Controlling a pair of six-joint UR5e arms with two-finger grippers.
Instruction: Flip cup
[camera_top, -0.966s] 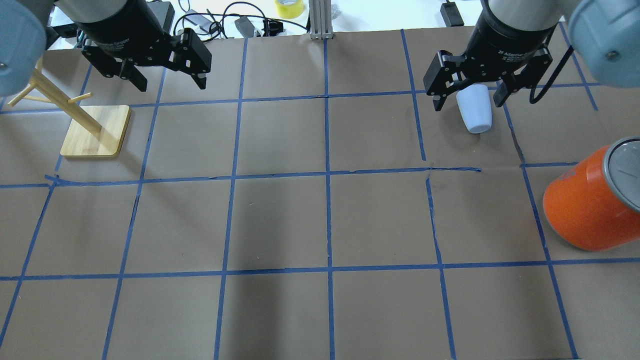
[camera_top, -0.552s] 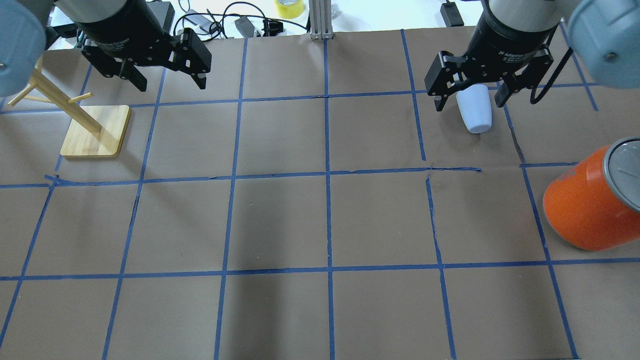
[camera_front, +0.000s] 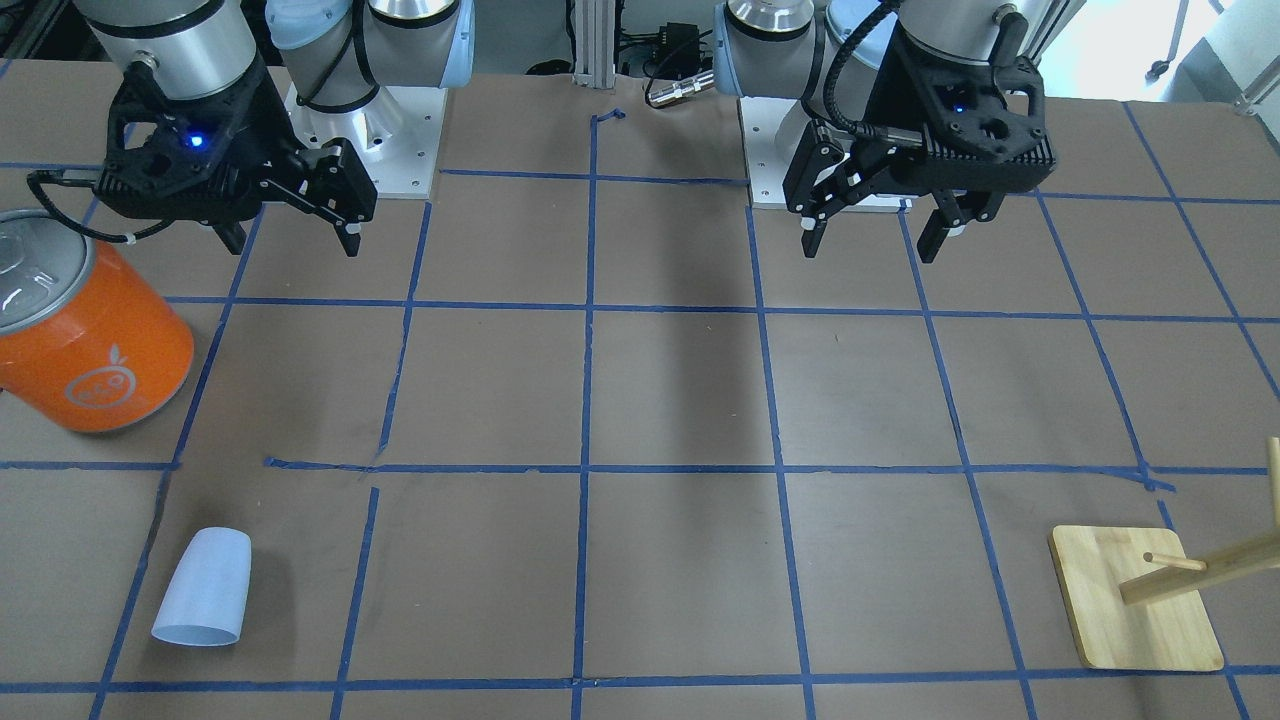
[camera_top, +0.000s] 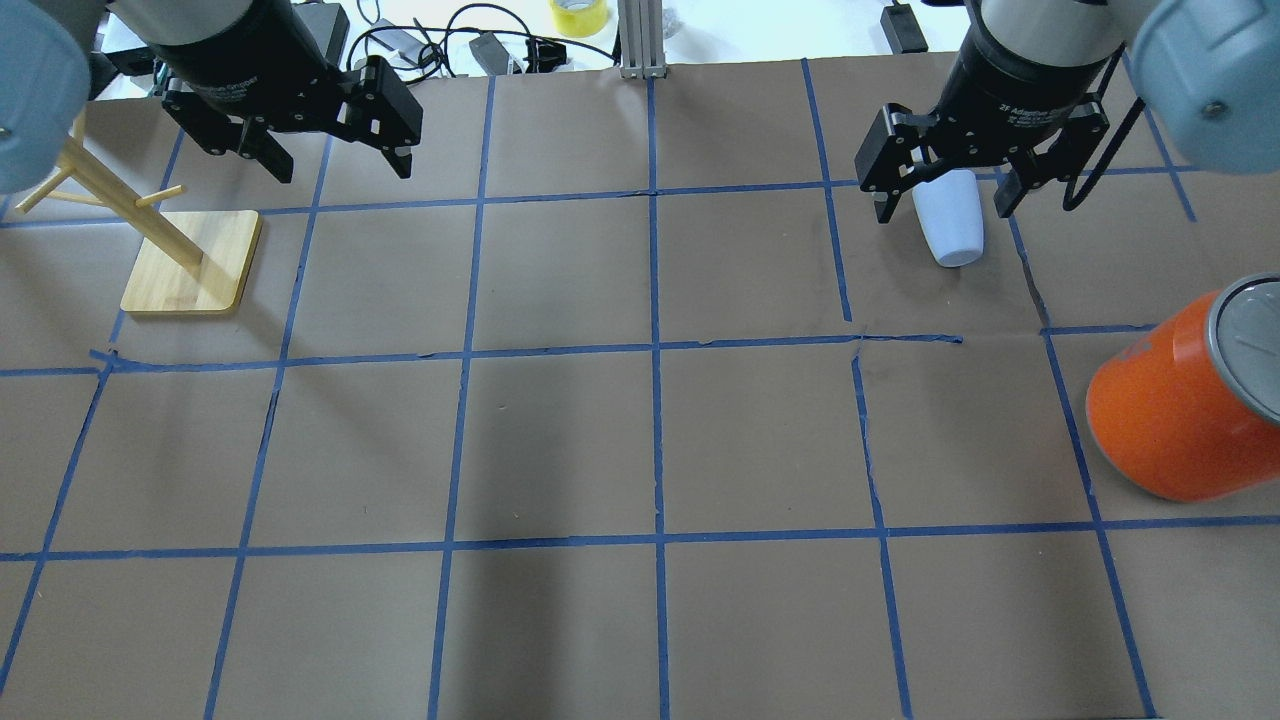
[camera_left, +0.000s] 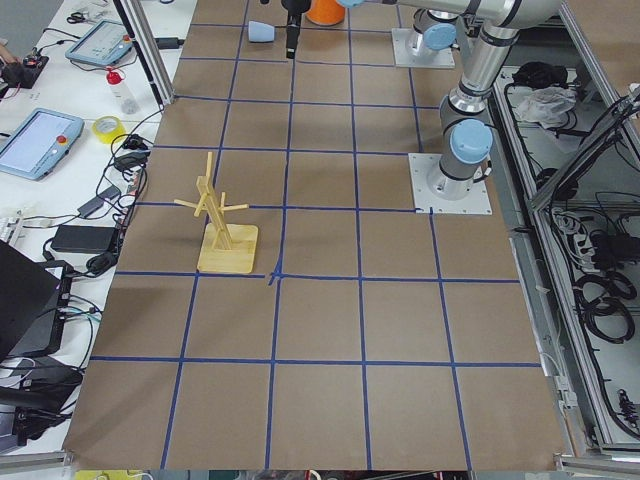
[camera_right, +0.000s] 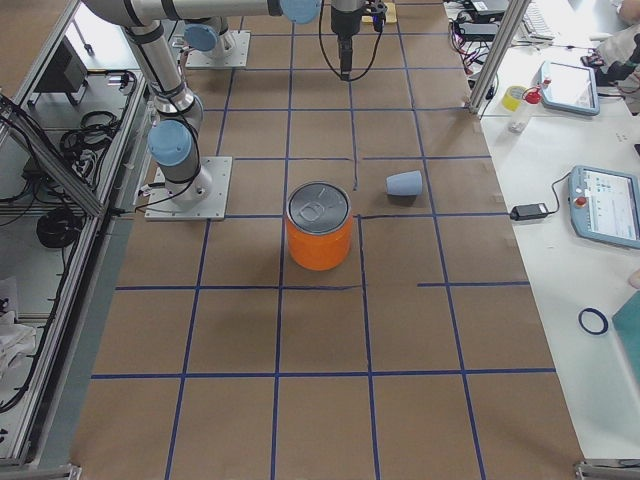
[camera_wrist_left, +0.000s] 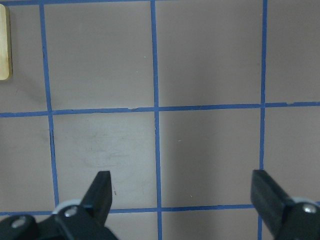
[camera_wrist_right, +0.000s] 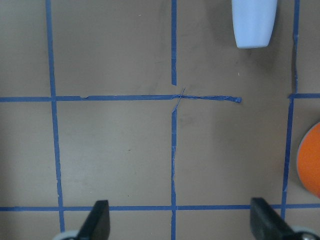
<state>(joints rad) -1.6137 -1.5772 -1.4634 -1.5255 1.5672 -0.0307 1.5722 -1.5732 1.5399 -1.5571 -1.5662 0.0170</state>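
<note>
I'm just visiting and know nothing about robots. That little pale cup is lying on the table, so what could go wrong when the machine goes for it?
The cup lies on its side and is smooth and tapered, so it might roll or slip away as the fingers of the right gripper close on it. The orange can stands fairly close by, so the arm could bump it while reaching out.

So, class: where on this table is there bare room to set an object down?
The middle squares are all bare, from the wooden stand at the robot's left end across to the cup and orange can at its right end. Only those two ends are crowded.
</note>
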